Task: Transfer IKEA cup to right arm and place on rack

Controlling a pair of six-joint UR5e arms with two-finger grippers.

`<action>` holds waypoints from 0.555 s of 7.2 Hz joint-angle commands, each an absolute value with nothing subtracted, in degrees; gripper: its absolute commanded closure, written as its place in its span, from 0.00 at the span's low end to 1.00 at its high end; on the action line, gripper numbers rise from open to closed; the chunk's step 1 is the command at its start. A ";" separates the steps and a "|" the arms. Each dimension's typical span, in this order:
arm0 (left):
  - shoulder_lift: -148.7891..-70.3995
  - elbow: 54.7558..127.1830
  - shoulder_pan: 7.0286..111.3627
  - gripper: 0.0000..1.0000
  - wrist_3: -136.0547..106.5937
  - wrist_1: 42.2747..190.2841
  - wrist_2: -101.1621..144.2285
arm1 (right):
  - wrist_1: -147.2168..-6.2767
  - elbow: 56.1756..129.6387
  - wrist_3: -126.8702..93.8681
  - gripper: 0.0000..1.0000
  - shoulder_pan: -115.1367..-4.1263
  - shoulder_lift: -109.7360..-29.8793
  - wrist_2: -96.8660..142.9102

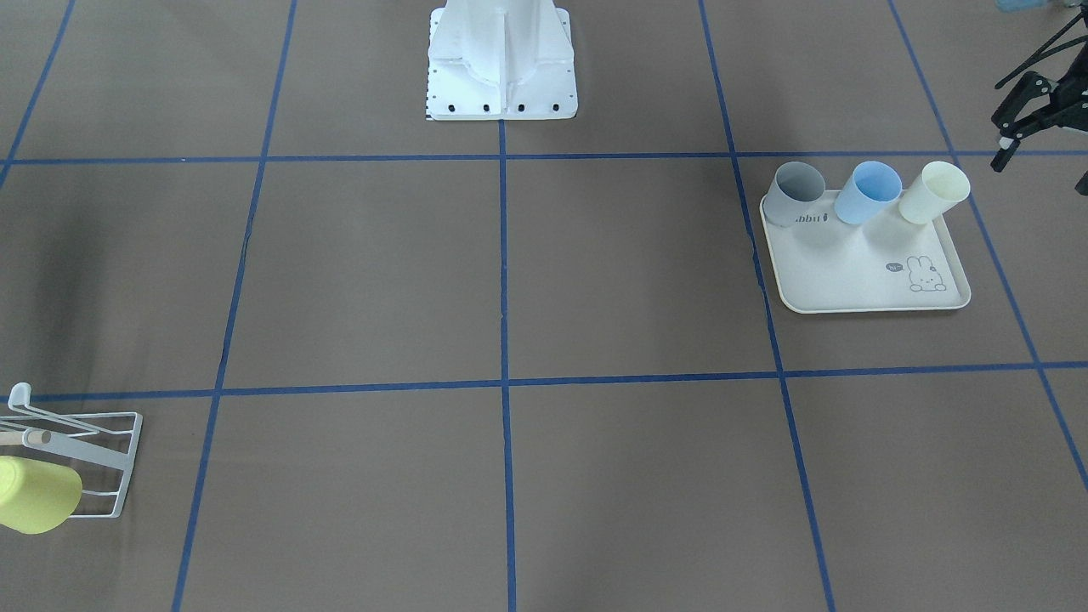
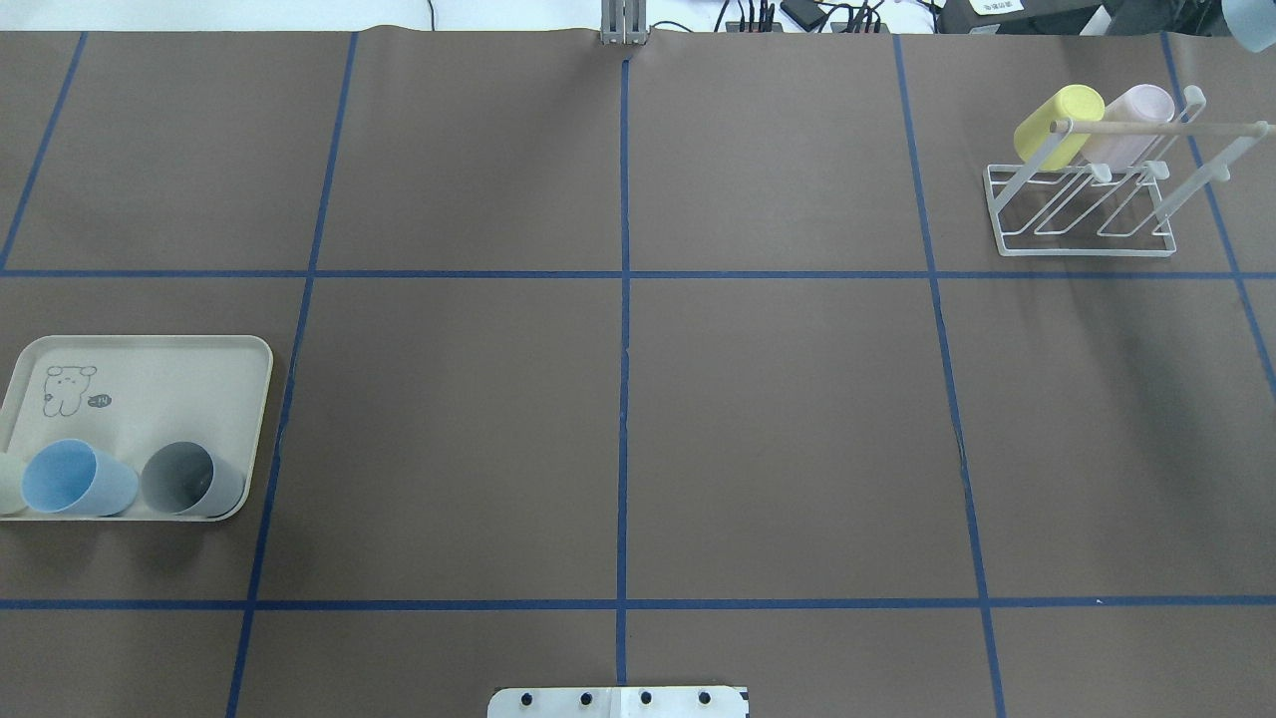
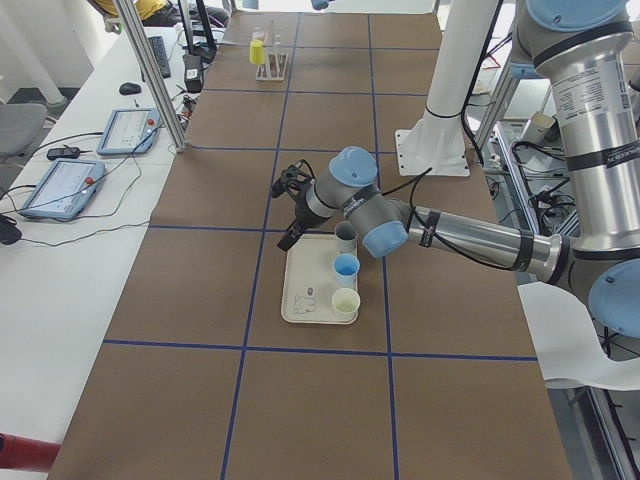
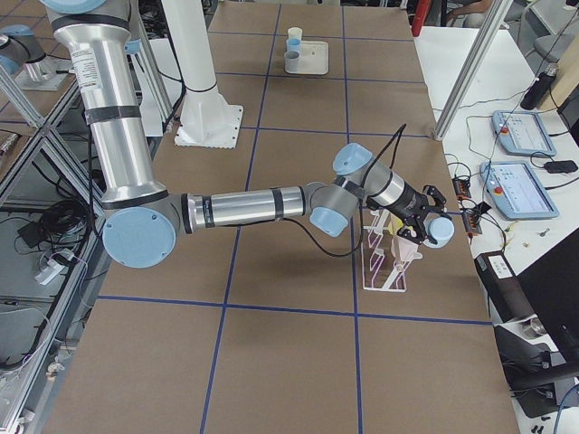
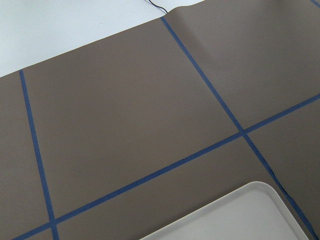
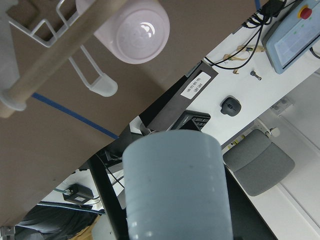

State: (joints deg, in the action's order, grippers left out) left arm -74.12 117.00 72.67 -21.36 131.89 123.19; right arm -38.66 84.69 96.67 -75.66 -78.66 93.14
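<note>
Beside the rack (image 2: 1082, 244): right gripper (image 4: 431, 226), clamped on the cup (image 6: 175, 190)
Cup: aloft near the rod's (image 2: 1166, 128) tip, not on the rack
On the rack: yellow cup (image 2: 1057, 125), pink cup (image 2: 1136, 112)
Left gripper (image 3: 285, 210): fingers apart, far from the rack, by the tray (image 1: 850, 289)

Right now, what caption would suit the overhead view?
Blue cup and grey cup on the tray; yellow cup and pink cup on the rack.

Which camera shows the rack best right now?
Overhead exterior: the whole rack shows, unblocked. Front-facing crops it at the edge; exterior right has the right arm partly across it; exterior left shows it tiny; right wrist catches only a part.
</note>
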 commanded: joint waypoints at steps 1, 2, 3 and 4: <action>-74.18 116.81 72.60 0.00 -21.71 132.01 123.13 | -38.50 83.15 98.43 1.00 -72.70 -79.27 87.83; -74.18 116.81 72.60 0.00 -21.71 132.01 123.22 | -36.15 80.88 98.61 1.00 -72.25 -79.54 87.28; -74.18 116.81 72.60 0.00 -21.71 132.01 123.22 | -32.99 77.99 98.61 1.00 -71.11 -79.54 86.14; -74.18 116.81 72.60 0.00 -21.71 132.01 123.14 | -32.61 77.52 98.61 1.00 -69.97 -79.54 84.83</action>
State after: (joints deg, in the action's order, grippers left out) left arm -74.18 116.81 72.60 -21.70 132.01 123.19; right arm -34.13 79.04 98.56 -71.32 -79.49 86.37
